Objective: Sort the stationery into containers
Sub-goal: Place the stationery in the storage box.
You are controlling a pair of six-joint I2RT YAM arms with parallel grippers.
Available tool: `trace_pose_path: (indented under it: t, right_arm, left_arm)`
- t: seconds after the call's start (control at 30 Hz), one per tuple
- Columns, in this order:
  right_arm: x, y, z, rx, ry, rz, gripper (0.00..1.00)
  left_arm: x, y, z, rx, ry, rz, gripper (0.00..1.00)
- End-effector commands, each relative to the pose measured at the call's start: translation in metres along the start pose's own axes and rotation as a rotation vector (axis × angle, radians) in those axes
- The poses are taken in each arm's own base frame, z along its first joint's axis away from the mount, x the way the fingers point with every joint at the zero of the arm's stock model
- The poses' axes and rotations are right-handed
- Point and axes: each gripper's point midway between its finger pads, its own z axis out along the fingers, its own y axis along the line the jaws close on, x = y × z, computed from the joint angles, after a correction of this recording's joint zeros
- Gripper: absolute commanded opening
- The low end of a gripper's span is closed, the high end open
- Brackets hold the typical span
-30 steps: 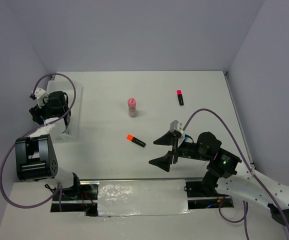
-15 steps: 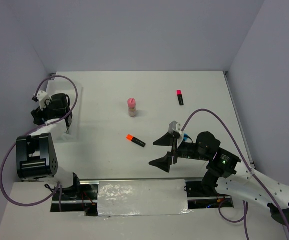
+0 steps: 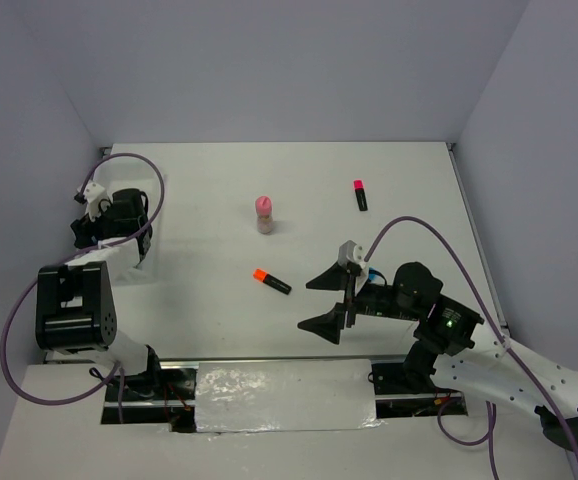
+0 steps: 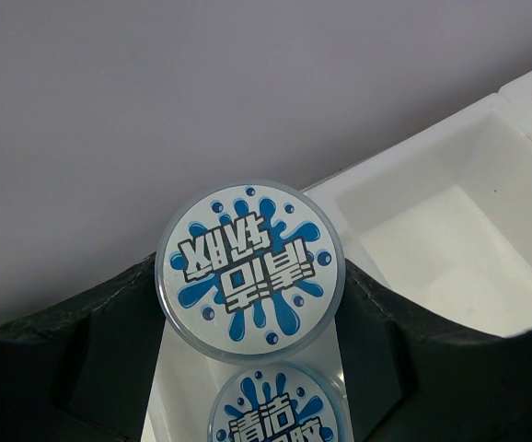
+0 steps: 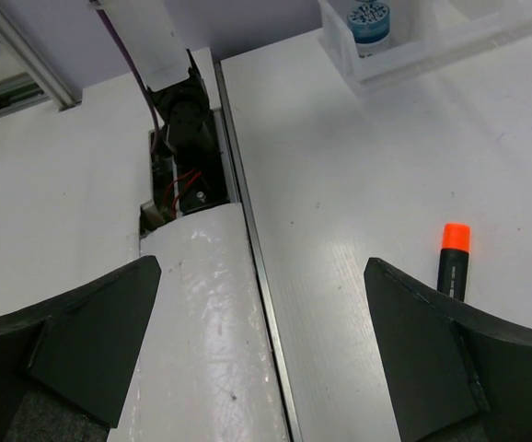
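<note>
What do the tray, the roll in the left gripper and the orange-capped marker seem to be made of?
Tray: probably plastic, white and slightly translucent, with smooth, thin moulded walls.
Roll: a clear glossy rim around a face printed in blue and white. It is perhaps plastic-cased, but the core is hidden.
Marker: probably plastic, with a matt black barrel and a bright orange cap.

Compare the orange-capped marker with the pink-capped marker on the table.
The orange-capped marker lies near the middle of the table, closer to the arms' bases. The pink-capped marker lies farther back and to the right. The orange-capped marker lies diagonally, with its cap toward the far left. The pink-capped marker points almost straight away, with its cap at the far end. Both have black bodies and lie flat on the white table, and neither is held.
</note>
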Motion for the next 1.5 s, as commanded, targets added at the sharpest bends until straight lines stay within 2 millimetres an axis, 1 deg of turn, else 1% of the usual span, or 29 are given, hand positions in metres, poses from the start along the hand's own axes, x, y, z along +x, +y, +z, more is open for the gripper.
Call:
trace_pose_path:
  t: [0.0, 0.23, 0.3, 0.33, 0.37, 0.43, 0.47, 0.53, 0.57, 0.83, 0.87, 0.9, 0.93, 0.97, 1.03, 1.13, 1.17, 1.27, 1.4, 1.43, 1.47]
  right_arm:
    - [-0.026, 0.008, -0.002, -0.025, -0.055, -0.042, 1.0]
    - [-0.024, 0.008, -0.004, -0.023, -0.054, -0.044, 1.0]
    - [-0.025, 0.008, -0.004, -0.022, -0.056, -0.045, 1.0]
    - [-0.026, 0.008, -0.004, -0.022, -0.058, -0.046, 1.0]
    - [-0.026, 0.008, -0.004, -0.021, -0.061, -0.047, 1.0]
    - [-0.026, 0.008, -0.004, -0.023, -0.061, -0.047, 1.0]
    - [-0.026, 0.008, -0.004, -0.023, -0.061, -0.047, 1.0]
    - [-0.027, 0.009, -0.004, -0.023, -0.061, -0.047, 1.0]
    - [-0.028, 0.009, -0.005, -0.023, -0.064, -0.048, 1.0]
    - [-0.028, 0.009, -0.007, -0.016, -0.067, -0.052, 1.0]
    - [-0.028, 0.009, -0.007, -0.016, -0.067, -0.05, 1.0]
    - [-0.028, 0.009, -0.007, -0.016, -0.067, -0.05, 1.0]
    - [-0.028, 0.009, -0.007, -0.016, -0.065, -0.05, 1.0]
    - [-0.027, 0.008, -0.007, -0.015, -0.063, -0.05, 1.0]
    - [-0.026, 0.008, -0.007, -0.016, -0.057, -0.049, 1.0]
    - [-0.026, 0.009, -0.008, -0.017, -0.054, -0.051, 1.0]
    - [-0.026, 0.009, -0.008, -0.017, -0.055, -0.053, 1.0]
    - [-0.027, 0.01, -0.009, -0.019, -0.059, -0.053, 1.0]
    - [-0.028, 0.011, -0.01, -0.022, -0.06, -0.057, 1.0]
    - [-0.028, 0.011, -0.01, -0.022, -0.061, -0.056, 1.0]
    - [-0.028, 0.011, -0.011, -0.024, -0.062, -0.057, 1.0]
  left_arm:
    - [-0.012, 0.005, 0.001, -0.043, -0.037, -0.05, 0.07]
    - [-0.014, 0.002, 0.001, -0.026, -0.039, -0.034, 0.06]
    - [-0.012, 0.001, -0.001, -0.021, -0.04, -0.022, 0.07]
    - [-0.012, 0.001, -0.002, -0.023, -0.042, -0.02, 0.09]
    - [-0.012, 0.0, -0.003, -0.025, -0.044, -0.013, 0.14]
    - [-0.013, 0.0, -0.005, -0.032, -0.051, -0.01, 0.19]
    - [-0.013, 0.0, -0.006, -0.03, -0.052, -0.009, 0.24]
    - [-0.013, 0.0, -0.006, -0.029, -0.052, -0.009, 0.26]
    - [-0.013, 0.0, -0.006, -0.025, -0.054, -0.011, 0.29]
    - [-0.013, -0.003, -0.006, -0.001, -0.052, 0.004, 0.31]
    - [-0.013, -0.004, -0.006, 0.003, -0.052, 0.001, 0.3]
    - [-0.013, -0.004, -0.006, 0.002, -0.051, 0.004, 0.26]
    - [-0.013, -0.005, -0.006, 0.003, -0.052, 0.004, 0.21]
    - [-0.015, -0.005, -0.006, 0.0, -0.056, 0.005, 0.13]
    - [-0.025, -0.006, -0.005, -0.001, -0.072, 0.007, 0.09]
    - [-0.035, 0.0, -0.004, -0.019, -0.092, -0.003, 0.04]
    - [-0.035, 0.003, -0.002, -0.021, -0.09, -0.015, 0.04]
    - [-0.032, 0.0, -0.002, 0.003, -0.086, -0.006, 0.05]
    - [-0.03, -0.011, -0.002, 0.056, -0.078, 0.013, 0.07]
    - [-0.028, -0.016, -0.003, 0.09, -0.075, 0.017, 0.1]
    - [-0.029, -0.02, -0.003, 0.11, -0.08, 0.022, 0.11]
